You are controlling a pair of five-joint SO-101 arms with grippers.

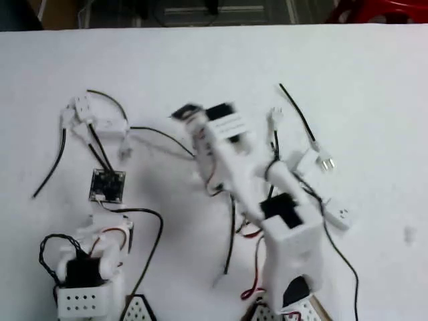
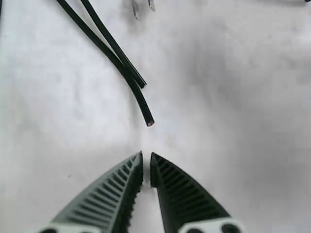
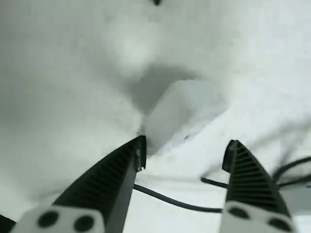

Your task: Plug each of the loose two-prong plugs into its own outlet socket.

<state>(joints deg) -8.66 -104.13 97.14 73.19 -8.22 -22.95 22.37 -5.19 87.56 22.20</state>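
Left wrist view: clenched left pincer (image 2: 146, 162) near 2 cable ends (image 2: 146, 115); right pincer (image 3: 187, 155) released.

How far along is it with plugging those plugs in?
Nothing clearly looks plugged in yet. A two-prong plug lies loose, prongs bare, apart from the white socket. In hand: the right end effector is open over a white block, gripping nothing; the left end effector is shut and empty near black cable ends. All the plugging looks left to do.

White table (image 1: 374, 60), red chair (image 1: 382, 9) past its far edge, dim room behind
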